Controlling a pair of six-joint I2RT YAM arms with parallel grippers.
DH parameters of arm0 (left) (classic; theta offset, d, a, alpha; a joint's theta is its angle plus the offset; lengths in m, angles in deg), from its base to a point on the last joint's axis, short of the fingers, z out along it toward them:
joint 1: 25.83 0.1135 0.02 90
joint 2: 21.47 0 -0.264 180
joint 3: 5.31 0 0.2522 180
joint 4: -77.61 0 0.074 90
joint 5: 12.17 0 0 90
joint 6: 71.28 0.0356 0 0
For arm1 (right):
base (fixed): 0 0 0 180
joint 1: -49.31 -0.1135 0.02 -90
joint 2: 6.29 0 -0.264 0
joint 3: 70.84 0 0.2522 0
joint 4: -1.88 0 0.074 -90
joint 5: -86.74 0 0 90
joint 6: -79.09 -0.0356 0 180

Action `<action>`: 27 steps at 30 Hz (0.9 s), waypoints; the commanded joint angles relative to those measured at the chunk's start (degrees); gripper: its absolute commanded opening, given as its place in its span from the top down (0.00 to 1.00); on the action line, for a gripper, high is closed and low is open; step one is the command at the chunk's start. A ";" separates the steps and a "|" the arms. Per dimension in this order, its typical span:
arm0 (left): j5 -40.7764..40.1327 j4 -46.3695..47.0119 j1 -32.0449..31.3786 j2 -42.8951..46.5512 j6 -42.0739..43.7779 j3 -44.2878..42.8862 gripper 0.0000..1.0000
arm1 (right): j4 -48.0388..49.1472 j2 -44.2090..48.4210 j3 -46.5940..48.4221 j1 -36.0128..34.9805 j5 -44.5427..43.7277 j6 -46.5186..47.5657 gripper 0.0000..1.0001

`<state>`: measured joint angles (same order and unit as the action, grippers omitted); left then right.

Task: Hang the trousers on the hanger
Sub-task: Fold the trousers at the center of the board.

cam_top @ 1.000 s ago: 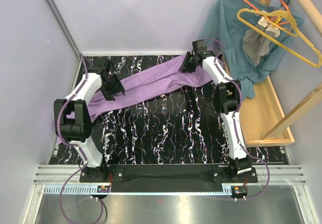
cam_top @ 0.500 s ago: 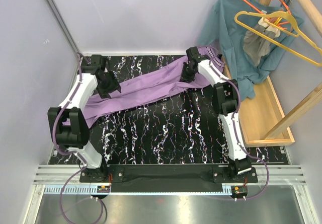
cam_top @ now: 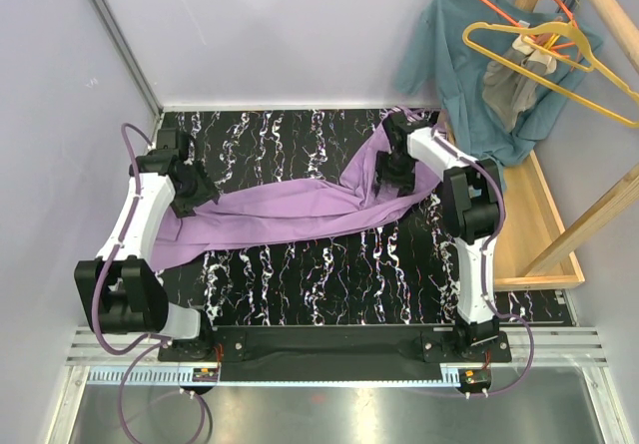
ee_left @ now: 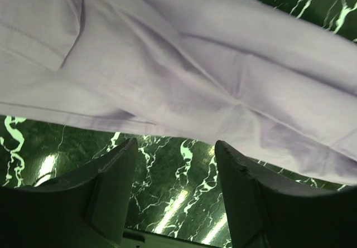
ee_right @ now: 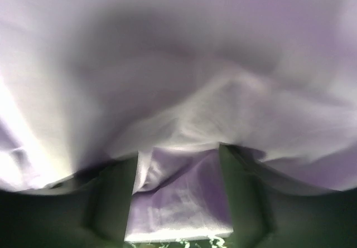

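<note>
Top external view showed a black surface (cam_top: 300,274) with white streaks. The purple trousers (cam_top: 290,210) lay across it, from the left side up to the far right corner. They were bunched and folded at the right end. A teal shirt (cam_top: 449,65) hung at the far right, above a wooden box (cam_top: 519,234). The yellow hanger (cam_top: 539,75) hung up there too, in front of the shirt and well apart from the trousers. In the left wrist view, the left fingers (ee_left: 114,186) were spread apart with nothing between them, over the surface just beside the trousers' edge. In the right wrist view, the right fingers (ee_right: 109,198) were spread apart too, and a fold of the trousers lay in the gap.
</note>
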<state>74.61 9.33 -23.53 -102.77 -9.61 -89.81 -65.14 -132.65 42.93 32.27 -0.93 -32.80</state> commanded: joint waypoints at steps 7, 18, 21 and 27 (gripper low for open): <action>2.87 3.63 4.63 -2.79 2.50 -0.27 0.37 | 4.91 -5.89 32.64 4.55 -7.60 -2.54 0.25; 6.83 3.72 8.50 -16.17 -0.93 -7.49 0.36 | 9.04 -14.97 40.46 7.55 -3.39 -7.03 0.53; 5.69 4.42 8.77 -18.36 -1.72 -6.78 0.36 | 8.26 -14.17 37.02 7.55 -3.82 -6.50 0.57; 5.33 -1.01 12.28 -28.12 -7.25 -10.38 0.36 | 7.47 -17.05 37.26 7.63 -5.58 -2.73 0.53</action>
<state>79.44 11.67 -13.56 -127.25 -12.94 -97.81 -58.45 -148.87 77.77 40.23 -5.26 -37.67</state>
